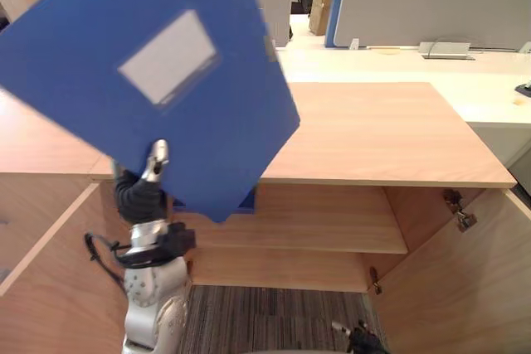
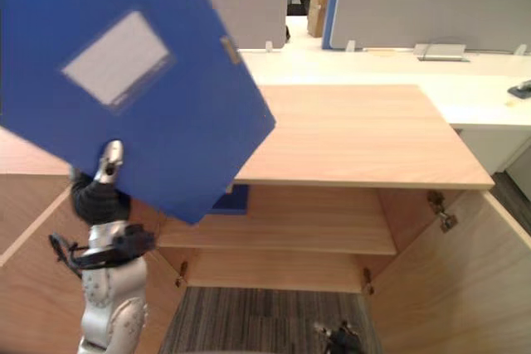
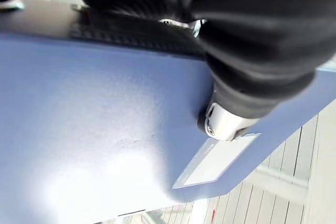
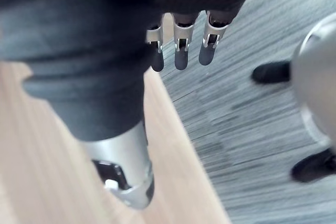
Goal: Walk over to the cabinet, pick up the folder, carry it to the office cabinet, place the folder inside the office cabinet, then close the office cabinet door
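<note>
No lettering can be read anywhere. The folder [image 1: 224, 122], in the upper left of the frame, carries a pale rectangular label [image 1: 168, 57] on its blue cover. The label's face looks blank, and any print on it is too blurred to make out.

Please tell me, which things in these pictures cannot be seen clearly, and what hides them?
- Label on the blue folder: print too small and blurred to read in the eye views.
- Blue object on the cabinet shelf: mostly behind the folder that the left hand holds; unidentifiable.
- Right hand: cut off by the bottom edge of the eye views.
</note>
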### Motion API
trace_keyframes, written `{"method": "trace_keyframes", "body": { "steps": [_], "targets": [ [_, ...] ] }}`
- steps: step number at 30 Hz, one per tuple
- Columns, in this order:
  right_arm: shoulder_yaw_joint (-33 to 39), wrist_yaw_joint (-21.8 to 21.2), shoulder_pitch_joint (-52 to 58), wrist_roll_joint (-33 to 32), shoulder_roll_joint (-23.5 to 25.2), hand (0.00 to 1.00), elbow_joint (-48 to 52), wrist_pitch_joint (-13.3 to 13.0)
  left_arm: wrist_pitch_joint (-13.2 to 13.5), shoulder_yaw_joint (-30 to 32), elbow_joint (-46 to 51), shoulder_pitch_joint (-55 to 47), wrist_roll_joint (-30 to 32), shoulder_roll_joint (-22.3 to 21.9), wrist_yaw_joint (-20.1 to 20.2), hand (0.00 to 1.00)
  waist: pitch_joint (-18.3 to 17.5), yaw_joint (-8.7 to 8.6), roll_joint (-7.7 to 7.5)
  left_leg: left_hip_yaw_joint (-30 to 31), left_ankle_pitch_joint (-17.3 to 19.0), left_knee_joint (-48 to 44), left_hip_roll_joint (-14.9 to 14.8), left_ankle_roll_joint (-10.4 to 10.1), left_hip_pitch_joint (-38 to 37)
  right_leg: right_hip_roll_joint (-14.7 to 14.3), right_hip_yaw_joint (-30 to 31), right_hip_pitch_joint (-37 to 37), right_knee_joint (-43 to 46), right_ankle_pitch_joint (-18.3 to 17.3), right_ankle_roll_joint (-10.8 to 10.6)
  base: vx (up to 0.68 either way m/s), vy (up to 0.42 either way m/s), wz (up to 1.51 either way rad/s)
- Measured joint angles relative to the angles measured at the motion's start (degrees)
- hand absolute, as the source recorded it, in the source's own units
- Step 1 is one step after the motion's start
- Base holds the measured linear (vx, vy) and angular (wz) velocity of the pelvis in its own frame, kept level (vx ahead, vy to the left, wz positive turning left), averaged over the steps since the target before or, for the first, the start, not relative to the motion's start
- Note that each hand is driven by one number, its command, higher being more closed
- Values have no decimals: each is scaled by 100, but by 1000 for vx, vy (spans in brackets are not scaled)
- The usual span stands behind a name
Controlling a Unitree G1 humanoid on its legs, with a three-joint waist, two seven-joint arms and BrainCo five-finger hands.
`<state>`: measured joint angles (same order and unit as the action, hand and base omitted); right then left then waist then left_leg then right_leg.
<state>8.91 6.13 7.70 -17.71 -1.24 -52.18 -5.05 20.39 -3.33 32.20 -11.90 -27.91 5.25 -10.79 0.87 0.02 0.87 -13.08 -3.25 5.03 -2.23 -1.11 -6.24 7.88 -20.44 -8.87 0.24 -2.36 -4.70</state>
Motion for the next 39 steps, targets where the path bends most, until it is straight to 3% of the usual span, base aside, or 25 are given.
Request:
{"method": "trace_keyframes", "body": {
  "steps": [2, 6, 8, 13, 17, 20, 25, 30, 36, 39],
  "targets": [
    [-154, 85, 550, -38, 39, 0, 1618, -52, 8, 212, 58, -295, -229, -148, 59, 100, 3, -16, -4, -35, 4, 0, 0, 0, -40, 4, 17, 4, 2, 0, 0, -62, 4, -5],
    [87, 133, 834, -65, 82, 0, 3374, -209, -9, 365, 57, -493, -701, -185, 396, 100, 23, -85, -31, -100, 13, 1, -23, 9, -88, -9, 112, 5, -7, 28, 19, -57, 2, -13],
    [298, 168, 778, -160, 150, 0, 3736, -366, -53, 360, 56, -554, -667, -247, 514, 100, 28, -82, -41, -157, 13, 1, -37, 9, -88, -21, 170, 11, -65, 82, 21, -54, 1, -15],
    [229, 79, 698, -957, 218, 0, 5023, -439, -320, 184, -212, -613, -465, -285, 663, 100, 36, -88, -49, -206, 13, 1, -48, 9, -77, -67, 211, 3, -187, 168, 23, -41, -7, -6],
    [217, -243, 160, -1509, 169, 0, 6119, -831, -460, -88, -513, -638, -87, -274, 784, 100, 61, -78, -88, -198, 13, -1, -45, 9, -51, -72, 211, 18, -204, 171, 18, 0, 0, 0],
    [100, -291, -441, -1509, -90, 0, 6409, -1010, -464, -307, -609, -601, -87, -268, 945, 100, 72, -59, -126, -188, 11, -3, -18, 12, 14, -69, 208, 82, -197, 176, 14, -22, 6, 1],
    [-314, -393, -1195, -1568, -669, 0, 6377, -1008, -486, -570, -871, -374, -84, -251, 1064, 100, 82, -12, -139, -172, 9, -3, -5, 14, 47, -54, 198, 90, -176, 177, 11, 0, 0, 0],
    [-762, -637, -1969, -2305, -1358, 0, 6157, -966, -680, -832, -1194, -349, -5, 38, 1078, 100, 104, -8, -166, -147, 5, -3, -8, 21, 56, -53, 187, 96, -135, 177, 10, -32, 1, 2],
    [-1554, -1029, -2405, -3065, -1941, 0, 5586, -654, -722, -1120, -1226, -364, 35, 149, 1135, 100, 120, 17, -191, -121, -13, -2, -1, 46, 54, -24, 172, 108, -85, 175, 8, -51, 7, 1],
    [-1846, -1129, -2691, -3114, -2112, 0, 5197, -518, -730, -1242, -1226, -412, 31, 179, 1183, 100, 121, 26, -193, -88, -32, -1, 4, 68, 55, -13, 155, 108, -64, 175, 8, -62, 4, 4]
  ]
}}
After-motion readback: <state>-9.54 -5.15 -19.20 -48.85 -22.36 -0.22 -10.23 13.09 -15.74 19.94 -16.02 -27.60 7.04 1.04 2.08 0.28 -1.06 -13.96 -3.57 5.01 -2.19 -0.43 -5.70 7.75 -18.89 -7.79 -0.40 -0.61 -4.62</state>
